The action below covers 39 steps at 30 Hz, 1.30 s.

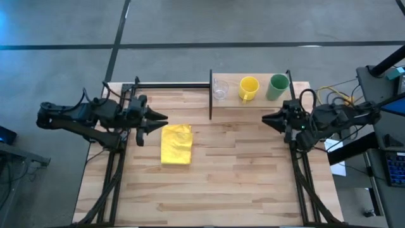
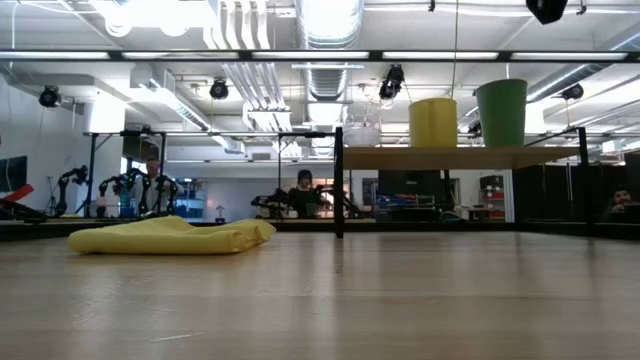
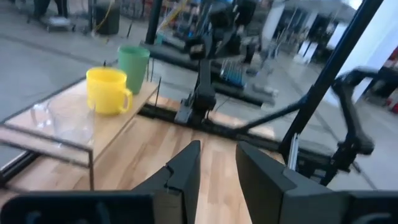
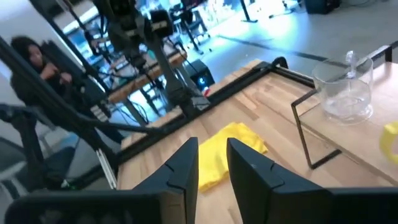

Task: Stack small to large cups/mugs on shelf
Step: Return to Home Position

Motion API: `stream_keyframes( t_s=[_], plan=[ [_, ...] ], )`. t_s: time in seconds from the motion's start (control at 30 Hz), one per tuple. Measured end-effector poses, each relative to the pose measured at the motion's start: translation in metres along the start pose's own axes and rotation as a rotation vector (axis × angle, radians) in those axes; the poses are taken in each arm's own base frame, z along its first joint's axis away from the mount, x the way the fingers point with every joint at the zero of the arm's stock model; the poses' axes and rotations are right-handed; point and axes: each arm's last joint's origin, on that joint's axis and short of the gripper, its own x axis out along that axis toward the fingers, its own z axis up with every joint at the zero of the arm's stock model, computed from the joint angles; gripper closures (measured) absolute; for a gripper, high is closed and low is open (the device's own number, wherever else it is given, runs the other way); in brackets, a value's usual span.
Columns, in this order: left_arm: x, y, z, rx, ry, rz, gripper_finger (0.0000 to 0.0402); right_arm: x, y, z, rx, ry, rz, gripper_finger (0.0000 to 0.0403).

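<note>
Three vessels stand upright in a row on the shelf (image 1: 253, 102) at the table's far edge: a clear cup (image 1: 219, 88), a yellow mug (image 1: 248, 88) with a handle and a green cup (image 1: 277, 87). The low view shows the clear cup (image 2: 362, 122), the yellow mug (image 2: 433, 121) and the green cup (image 2: 501, 112) on the raised plank (image 2: 450, 157). My left gripper (image 1: 166, 117) hovers at the table's left, pointing right. My right gripper (image 1: 263, 118) hovers at the right, pointing left, just in front of the shelf. Both are open by a narrow gap and empty.
A folded yellow cloth (image 1: 176, 144) lies flat on the table left of centre, close to my left gripper. A black post (image 1: 210, 95) marks the shelf's left end. The wide wooden tabletop (image 1: 240, 183) stretches toward the near edge. People show in the room behind.
</note>
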Motion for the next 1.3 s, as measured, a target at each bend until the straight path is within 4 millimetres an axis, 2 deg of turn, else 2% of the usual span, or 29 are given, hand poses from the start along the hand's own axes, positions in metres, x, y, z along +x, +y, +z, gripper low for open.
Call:
stream_keyframes(
  t_s=[0.13,0.23,0.53,0.67,0.87,1.07,1.3],
  plan=[
    [-0.003,0.003,-0.007,-0.014,-0.067,-0.021,0.0313,0.002,0.0,-0.002,0.022,-0.082,0.05,0.0326],
    [-0.007,0.006,-0.011,-0.017,-0.081,-0.008,0.0313,0.005,0.0,-0.003,-0.025,-0.107,0.05,0.0329],
    [-0.023,0.009,-0.005,-0.001,-0.146,0.009,0.0313,0.021,-0.013,-0.012,-0.092,-0.134,-0.29,0.0325],
    [-0.029,0.01,-0.003,-0.005,-0.164,0.004,0.0313,0.015,-0.024,-0.007,-0.096,-0.179,-0.397,0.0324],
    [-0.034,0.015,-0.013,0.01,-0.098,0.05,0.0313,-0.013,-0.035,0.001,-0.076,-0.243,-0.375,0.033],
    [-0.042,0.023,-0.028,0.0,-0.134,0.062,0.0313,-0.027,-0.047,-0.014,-0.039,-0.192,-0.301,0.0325],
    [-0.052,0.037,-0.057,-0.016,-0.254,0.093,0.0313,-0.019,-0.06,-0.04,-0.023,-0.185,-0.314,0.0327]
  ],
)
